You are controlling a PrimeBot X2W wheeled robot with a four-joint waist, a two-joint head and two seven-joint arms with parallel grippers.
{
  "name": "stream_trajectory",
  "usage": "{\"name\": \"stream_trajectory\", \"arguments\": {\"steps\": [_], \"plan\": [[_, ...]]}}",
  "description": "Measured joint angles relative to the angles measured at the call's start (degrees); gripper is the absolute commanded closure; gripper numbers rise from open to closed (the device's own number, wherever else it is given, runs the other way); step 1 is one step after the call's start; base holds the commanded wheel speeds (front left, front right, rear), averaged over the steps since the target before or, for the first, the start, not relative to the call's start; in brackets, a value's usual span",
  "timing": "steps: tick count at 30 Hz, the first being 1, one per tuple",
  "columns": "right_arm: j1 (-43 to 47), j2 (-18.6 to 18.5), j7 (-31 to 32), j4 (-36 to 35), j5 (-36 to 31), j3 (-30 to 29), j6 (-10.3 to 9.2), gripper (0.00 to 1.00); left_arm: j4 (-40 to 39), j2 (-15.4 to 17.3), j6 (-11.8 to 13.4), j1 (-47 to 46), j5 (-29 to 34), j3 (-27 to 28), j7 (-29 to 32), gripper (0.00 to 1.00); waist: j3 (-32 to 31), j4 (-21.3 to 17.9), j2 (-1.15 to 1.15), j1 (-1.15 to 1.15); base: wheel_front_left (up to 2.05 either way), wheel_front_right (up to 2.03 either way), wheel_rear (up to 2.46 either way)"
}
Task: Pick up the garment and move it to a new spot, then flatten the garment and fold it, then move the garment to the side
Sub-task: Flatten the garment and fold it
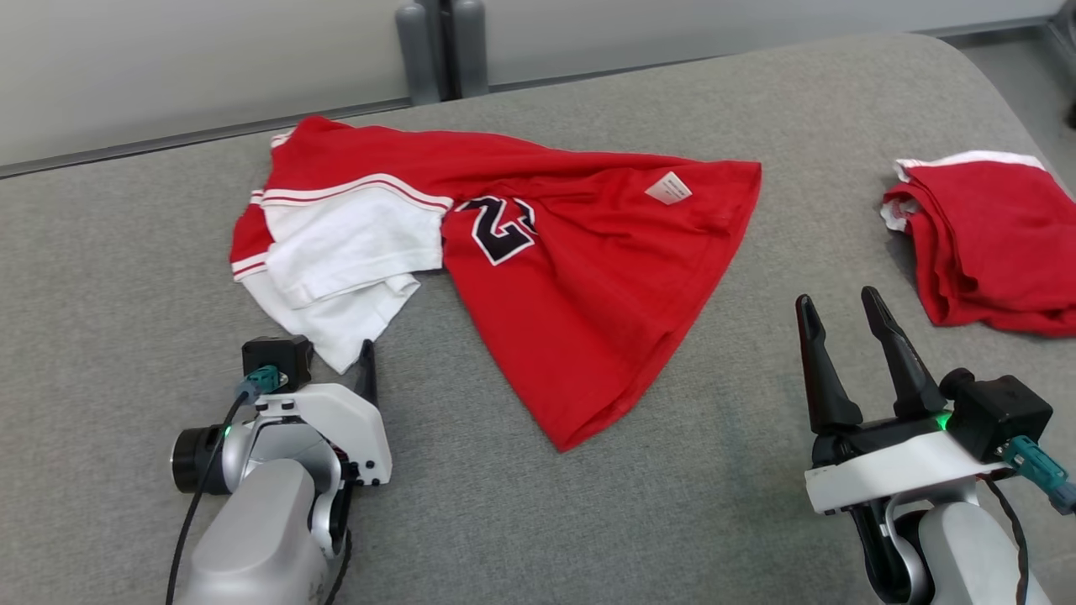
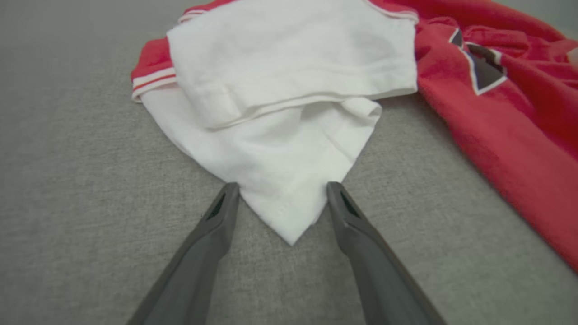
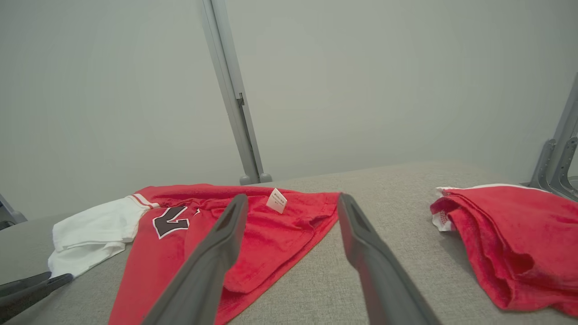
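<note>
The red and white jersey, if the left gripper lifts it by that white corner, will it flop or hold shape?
Likely floppy: the jersey lies rumpled, folded over itself. Probably light: thin cloth. Its white corner sits inside the open left gripper, so lifting there probably drags the rest.

Silver-grey forearms [image 1: 252, 538], white wrist housings [image 1: 891, 470]. Left tool [image 2: 282, 186] & right tool [image 1: 838, 299]: long dark tapered fingers. Black camera box [image 1: 1000, 416] w/ teal plug [image 1: 1038, 470] at 3 o'clock of right wrist; black cable [image 1: 197, 504] on left arm.

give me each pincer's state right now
Left pincer: open, white corner of the garment between its fingers, not gripped.
Right pincer: open, holding nothing.
</note>
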Motion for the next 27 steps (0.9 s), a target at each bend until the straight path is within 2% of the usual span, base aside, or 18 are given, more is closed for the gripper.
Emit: {"name": "stream_trajectory", "arguments": {"steps": [2, 3, 4, 5, 11, 15, 17, 20, 27], "plan": [[-0.3, 0.0, -0.2, 0.2, 0.0, -0.1, 0.00, 0.00, 2.0, 0.3, 0.2, -1.0, 0.4, -0.4, -0.1, 0.00, 0.5, -0.8, 0.00, 0.00, 0.00, 0.00, 0.00], [-0.3, 0.1, -0.4, 0.4, 0.0, -0.2, 0.00, 0.00, 2.8, 0.4, 0.2, -1.5, 0.4, -0.4, -0.3, 0.19, 0.6, -1.1, 0.00, 0.00, 0.00, 0.00, 0.00], [-0.4, 0.0, -0.6, 0.5, 0.0, -0.3, 0.00, 0.00, 3.7, 0.5, 0.1, -2.0, 0.4, -0.5, -0.4, 0.78, 0.8, -1.3, 0.00, 0.00, 0.00, 0.00, 0.00], [-0.4, 0.0, -0.6, 0.6, 0.0, -0.4, 0.00, 0.00, 4.5, 0.5, -0.1, -2.4, 0.4, -0.7, -0.5, 1.00, 0.9, -1.4, 0.00, 0.00, 0.00, 0.00, 0.00], [-0.4, 0.2, -1.1, 1.3, 0.0, -0.9, 0.00, 0.00, 7.4, 0.7, -0.5, -3.3, 1.3, -1.7, -3.7, 1.00, 0.3, -0.5, 0.00, 0.00, 0.00, 0.00, 0.00], [-0.5, 0.2, -1.1, 1.7, 0.0, -0.8, 0.00, 0.00, 5.3, 2.0, 0.8, -3.5, 1.3, -0.4, -6.5, 1.00, -0.5, 1.0, 0.00, 0.00, 0.00, 0.00, 0.00], [-0.4, 0.2, -1.2, 2.2, 0.0, -0.9, 0.00, 0.00, 2.2, 2.8, 1.5, -3.5, 1.4, 0.7, -6.8, 1.00, -1.0, 1.9, 0.00, 0.00, 0.00, 0.00, 0.00], [-0.4, 0.3, -1.2, 2.8, 0.0, -1.2, 0.00, 0.00, -7.1, 4.3, 3.4, -2.0, 2.3, 4.1, -6.9, 1.00, -1.9, 3.5, 0.00, 0.00, 0.00, 0.00, 0.00], [0.6, 0.5, -1.1, 5.0, 0.1, -1.5, 0.00, 0.00, -23.4, 5.8, 6.2, 8.6, 4.6, 11.9, -6.9, 1.00, -4.2, 8.4, 0.00, 0.00, 0.00, 0.00, 0.00]]}}
